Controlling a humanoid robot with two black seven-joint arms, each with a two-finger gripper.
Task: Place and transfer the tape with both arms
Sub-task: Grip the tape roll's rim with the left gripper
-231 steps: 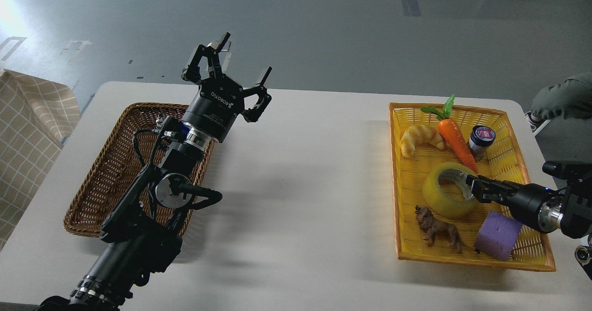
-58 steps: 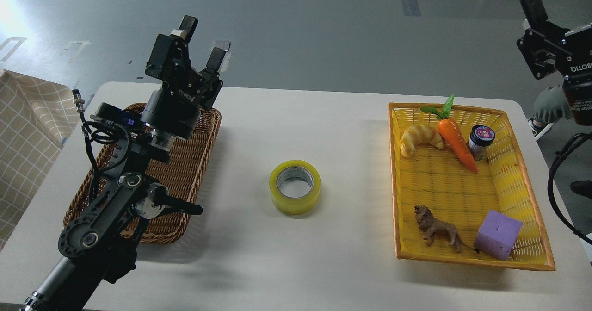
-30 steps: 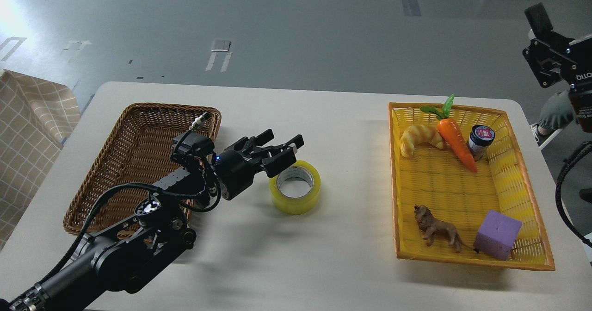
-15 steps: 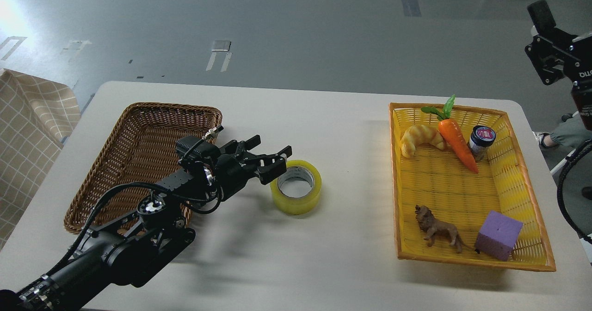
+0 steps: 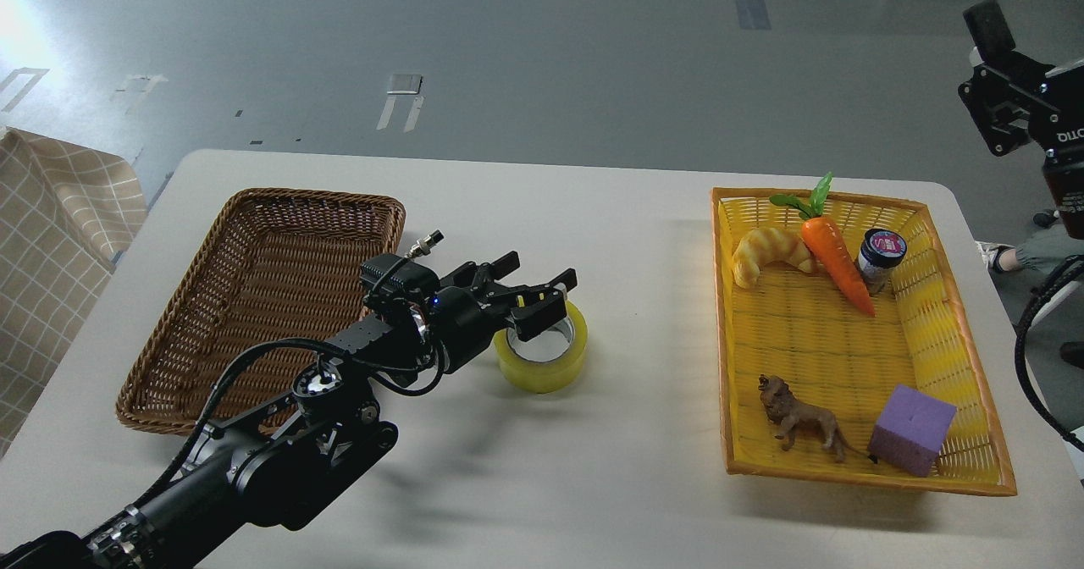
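After swinging down from above the brown basket (image 5: 262, 298), the left gripper (image 5: 542, 298), fingers spread, now hovers near the tape (image 5: 542, 357) mid-table, poised to grasp it.

tape (image 5: 550, 364): the far-left part of its rim and core is hidden behind the left hand (image 5: 542, 291); whether the fingers touch the roll cannot be told.
left hand: fingers spread, seen from behind; the near finger overlaps the roll's opening.
left arm (image 5: 279, 455): its lower part is cut off by the bottom-left corner.
right hand (image 5: 999, 69): only one finger shows clearly near the right edge; the rest is cut off, so its opening cannot be told.
right arm cable (image 5: 1029, 357): runs out past the right edge.
brown wicker basket (image 5: 254, 239): near-right corner hidden behind the left arm.
bench (image 5: 593, 467): near edge and right corner lie outside the view.
small jar (image 5: 879, 257): lid print too small to read.
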